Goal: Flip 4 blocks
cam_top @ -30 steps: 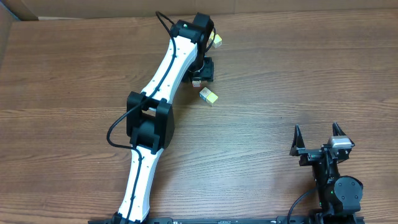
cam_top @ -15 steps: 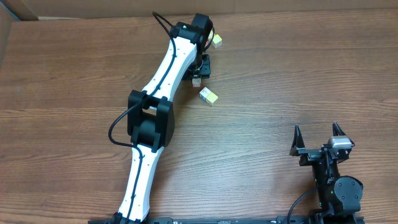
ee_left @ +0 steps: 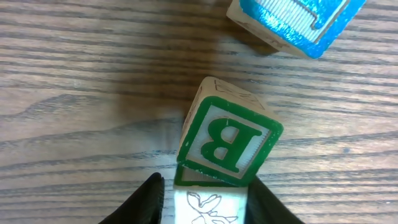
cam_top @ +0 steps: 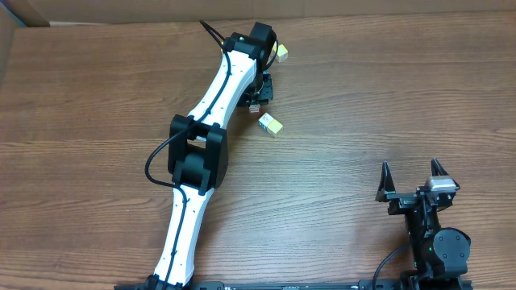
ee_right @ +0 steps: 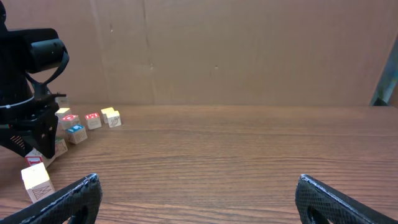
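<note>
Starting at the left: stretched across to the far middle of the table (cam_top: 97, 97), left hand (ee_left: 208, 200) poised over a cluster of blocks. Flanks a pale face with a line drawing (ee_left: 205, 213) (same cube as the B or a neighbour, cannot tell); clenched on it or only bracketing it, cannot tell either. Just beyond the fingertips, apparently tipped up on an edge: the green B block (ee_left: 229, 142), print toward the wrist camera. Further out and rightward, a blue-faced block (ee_left: 292, 22), apart from it. Right of the hand from overhead, a yellow-topped block (cam_top: 271, 124) lying against a white-topped one. Far right, near edge: right hand (cam_top: 410, 173), released wide, holding nothing, well apart from every block. Left-arm work, plainly; likely a roll over that low edge.
</note>
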`<action>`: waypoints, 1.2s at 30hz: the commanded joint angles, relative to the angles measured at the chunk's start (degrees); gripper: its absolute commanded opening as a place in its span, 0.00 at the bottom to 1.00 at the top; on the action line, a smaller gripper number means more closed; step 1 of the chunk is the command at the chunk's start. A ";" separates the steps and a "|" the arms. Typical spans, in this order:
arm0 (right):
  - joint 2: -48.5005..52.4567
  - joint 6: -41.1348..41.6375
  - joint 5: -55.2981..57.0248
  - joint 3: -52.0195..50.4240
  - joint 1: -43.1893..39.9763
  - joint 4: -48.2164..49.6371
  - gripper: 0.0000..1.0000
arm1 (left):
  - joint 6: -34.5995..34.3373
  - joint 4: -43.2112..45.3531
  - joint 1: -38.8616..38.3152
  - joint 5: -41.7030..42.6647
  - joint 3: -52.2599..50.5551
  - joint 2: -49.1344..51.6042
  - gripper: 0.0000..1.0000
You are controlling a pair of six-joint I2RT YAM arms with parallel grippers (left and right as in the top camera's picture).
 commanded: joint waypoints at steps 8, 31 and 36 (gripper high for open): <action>-0.39 -0.04 -0.26 -0.59 -0.17 0.35 1.00 | -0.55 0.00 0.42 -0.81 0.48 -0.04 0.25; -0.39 -0.04 -0.26 -0.59 -0.17 0.35 1.00 | 0.98 -16.72 0.61 -3.19 0.48 -28.17 0.64; -0.39 -0.04 -0.26 -0.59 -0.17 0.35 1.00 | 1.01 -17.07 0.61 -3.02 0.46 -27.56 1.00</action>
